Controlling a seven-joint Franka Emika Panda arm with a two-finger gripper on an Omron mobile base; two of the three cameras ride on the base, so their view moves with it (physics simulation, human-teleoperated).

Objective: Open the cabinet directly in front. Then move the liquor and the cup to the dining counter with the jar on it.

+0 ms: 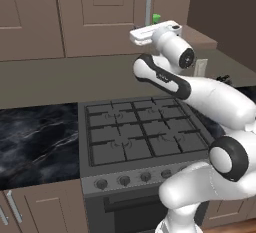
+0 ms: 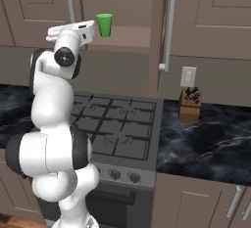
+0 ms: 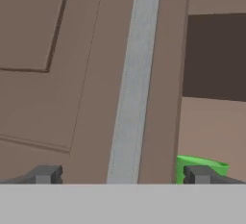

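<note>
Straight ahead of my jaws stands the left door (image 3: 72, 74) of the cabinet (image 2: 206, 16), with its silver handle (image 3: 134, 74) running up between my two fingertips (image 3: 45, 175). My gripper (image 3: 120, 176) is fully open and holds nothing; the handle is near but I am not touching it. The right door (image 2: 158, 31) is swung open already, and this one looks closed or almost closed.

I judge the handle to be stiff, smooth metal, so it may slip; I should take it around the bar, low on its length, and pull in an arc with the hinge. The door itself is rigid and probably not heavy.

Just to the right of my jaws, behind the door edge, the cup (image 3: 202, 166) stands upright on the shelf (image 3: 211, 131). It looks light and hard and easy to knock over, so I would grip it around the middle of the wall. I cannot see the liquor; perhaps it is hidden behind the closed door.

My hand view shows well how the handle lies between the fingers, but of the cup it gives a green edge. From the right base view I see the whole cup (image 2: 104, 25) inside the open half, and also a knife block (image 2: 190, 103) on the worktop (image 2: 215, 139) beside the stove (image 2: 115, 124). From the left base view the cup (image 1: 156, 18) is a small green spot behind my hand (image 1: 155, 31)
</note>
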